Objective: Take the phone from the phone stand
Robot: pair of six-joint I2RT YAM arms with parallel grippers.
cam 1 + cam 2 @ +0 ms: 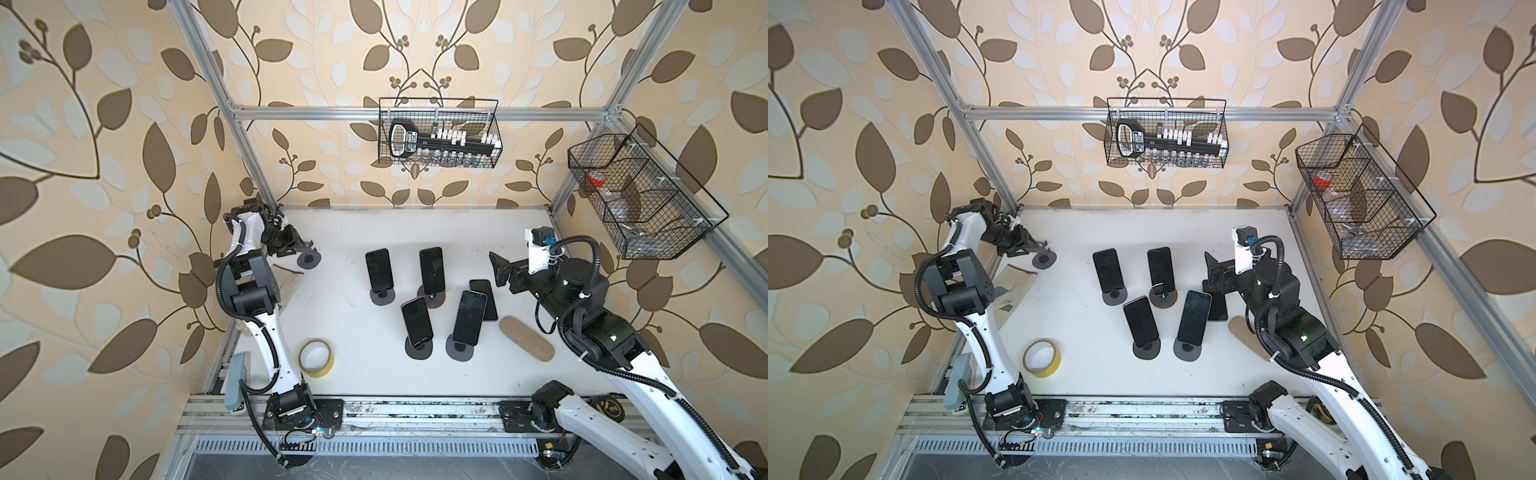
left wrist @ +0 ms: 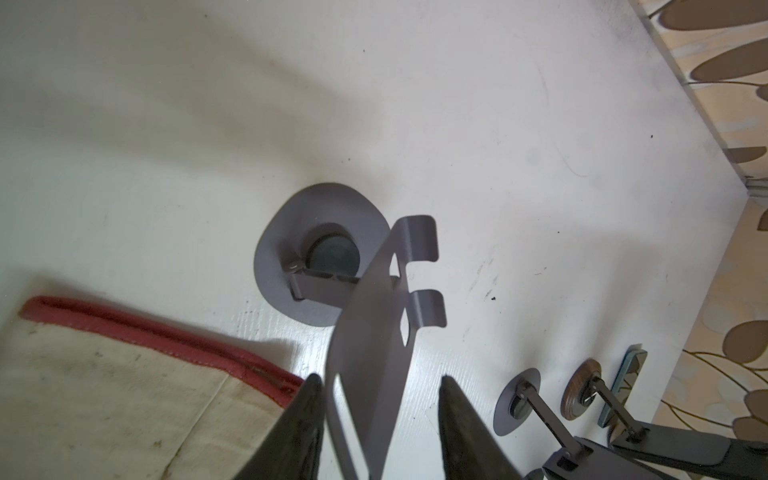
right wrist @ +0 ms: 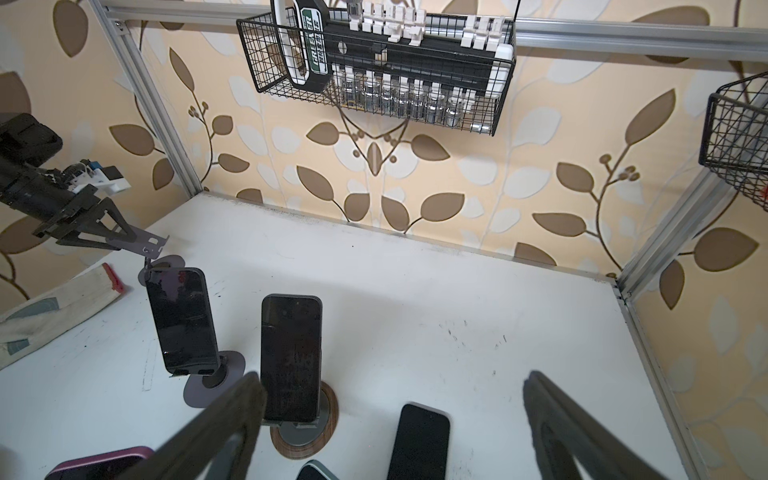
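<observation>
Several dark phones lean on phone stands mid-table: two at the back (image 1: 379, 270) (image 1: 432, 270) and two nearer the front (image 1: 417, 322) (image 1: 469, 318). Another phone (image 3: 419, 444) lies flat on the table, half hidden behind them in both top views. My right gripper (image 3: 392, 374) hangs wide open over that flat phone, holding nothing, beside the phone on the wood-based stand (image 3: 291, 357). At the back left, my left gripper (image 2: 380, 378) is open around the back plate (image 2: 374, 332) of an empty grey stand (image 1: 309, 261). One finger is against the plate and the other stands apart.
A yellow tape roll (image 1: 316, 358) lies front left. A tan oblong pad (image 1: 527, 338) lies under the right arm. A cloth bag with red trim (image 2: 124, 374) lies beside the empty stand. Wire baskets hang on the back rail (image 1: 438, 133) and on the right post (image 1: 640, 195).
</observation>
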